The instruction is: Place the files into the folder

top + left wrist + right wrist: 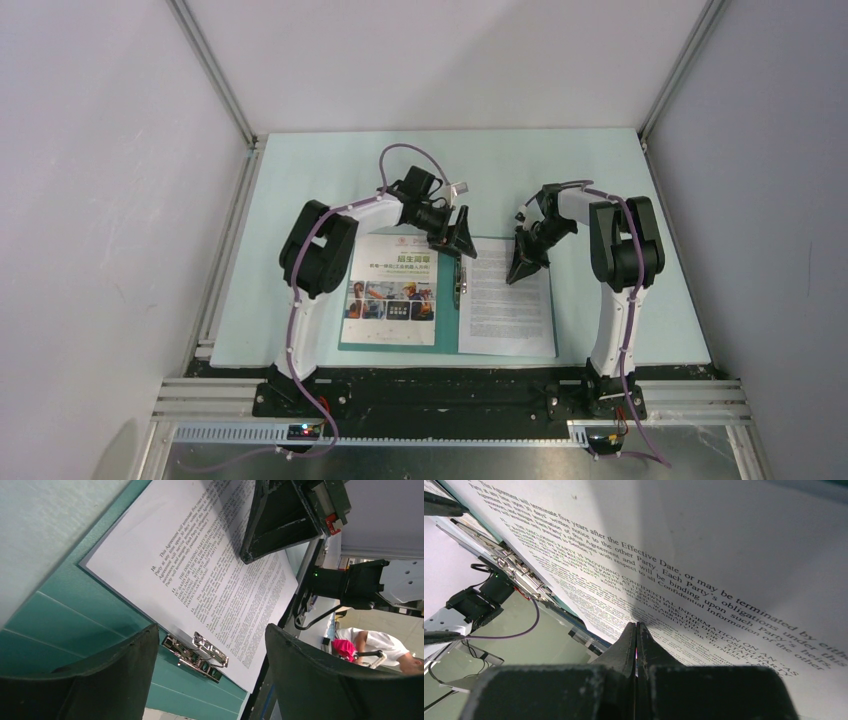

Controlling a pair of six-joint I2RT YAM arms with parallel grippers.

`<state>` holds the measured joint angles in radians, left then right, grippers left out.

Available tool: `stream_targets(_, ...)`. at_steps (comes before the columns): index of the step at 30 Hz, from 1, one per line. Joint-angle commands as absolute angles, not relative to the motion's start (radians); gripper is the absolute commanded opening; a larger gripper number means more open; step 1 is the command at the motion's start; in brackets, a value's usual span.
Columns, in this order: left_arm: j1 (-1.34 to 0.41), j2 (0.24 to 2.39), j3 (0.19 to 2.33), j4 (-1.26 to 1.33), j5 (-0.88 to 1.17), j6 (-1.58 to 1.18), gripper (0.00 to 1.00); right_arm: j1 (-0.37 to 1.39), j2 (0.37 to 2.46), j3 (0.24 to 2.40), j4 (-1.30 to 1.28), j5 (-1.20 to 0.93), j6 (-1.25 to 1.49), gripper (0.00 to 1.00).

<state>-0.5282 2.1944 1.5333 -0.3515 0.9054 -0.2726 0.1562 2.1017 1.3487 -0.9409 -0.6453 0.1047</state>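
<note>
Folder (447,330) lies spread open near the table's (300,200) front edge, pale tabletop stretching left, beyond and right of it; brochure page (392,290) covers its left half; left gripper (455,248) hangs wide-jawed over the spine clip's (460,283) far end; text sheet (505,300) fills the right half; right gripper (517,275), jaws pinched together, rests its tips on that sheet's upper part.
</note>
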Motion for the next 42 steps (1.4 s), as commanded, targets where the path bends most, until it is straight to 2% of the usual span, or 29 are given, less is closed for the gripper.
stream_targets(1, -0.536, 2.122, 1.519, -0.334, 0.978, -0.273, 0.81, 0.171, 2.121, 1.364, -0.905, -0.600, 0.100, 0.00)
stream_targets(35, -0.637, 1.947, 1.356, -0.334, 0.928, -0.197, 0.81, 0.144, 2.047, 1.420, -0.891, -0.558, 0.073, 0.00)
stream_targets(41, -0.635, 1.866, 1.336, -0.334, 0.779, -0.213, 0.88, 0.146, 1.990, 1.441, -0.895, -0.549, 0.042, 0.00)
stream_targets(42, -0.630, 1.826, 1.335, -0.334, 0.724, -0.225, 0.89, 0.148, 1.958, 1.444, -0.896, -0.544, 0.044, 0.05)
